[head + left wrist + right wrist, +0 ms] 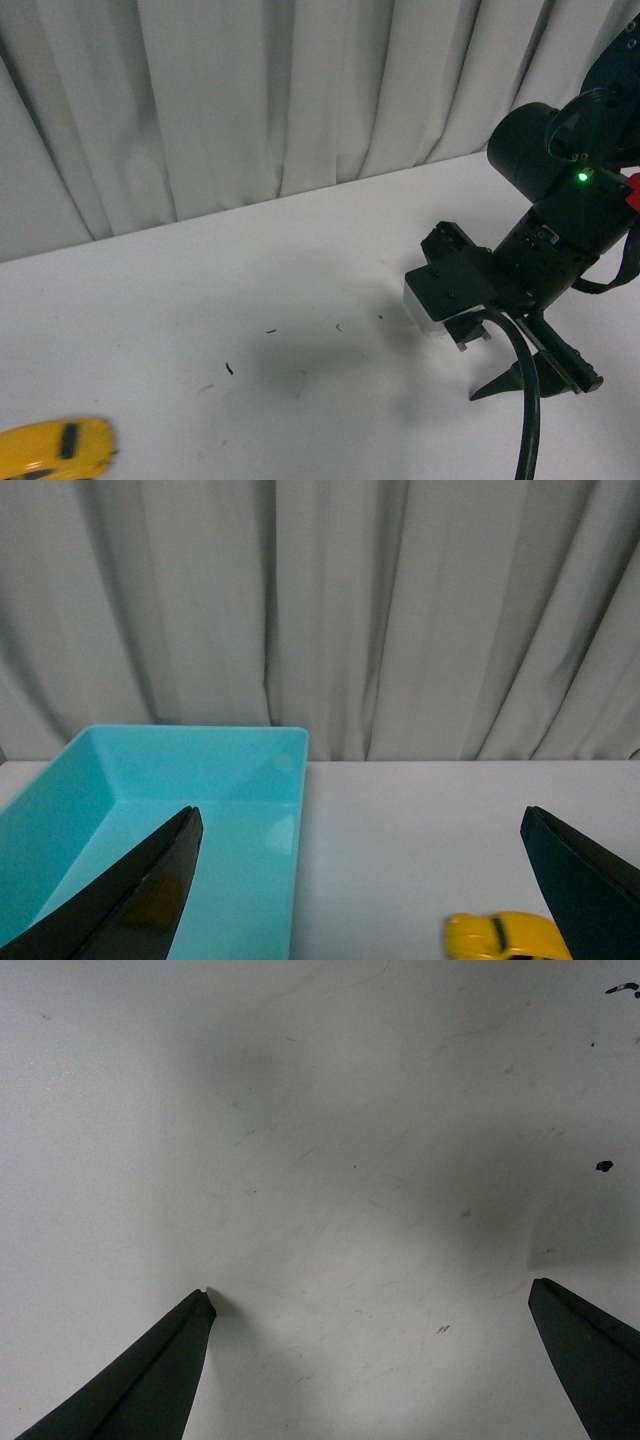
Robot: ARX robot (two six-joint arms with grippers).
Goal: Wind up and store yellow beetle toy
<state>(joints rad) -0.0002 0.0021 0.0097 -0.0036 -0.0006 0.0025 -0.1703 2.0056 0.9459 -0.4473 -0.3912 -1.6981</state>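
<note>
Two grippers, both wide and empty. Front view: yellow beetle toy (55, 450) sits at the near-left frame edge, well apart from your right gripper (545, 385). Left wrist: left gripper (360, 820) faces teal bin (200, 770), toy on the table near it; a sloppy approach could nudge it rolling. Right wrist: only table (320, 1110).

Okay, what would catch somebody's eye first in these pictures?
The yellow toy, bright at the near left edge of the white table. Then the black right arm with its green light, low over the table at right. The left wrist view shows a turquoise tray before the curtain.
</note>
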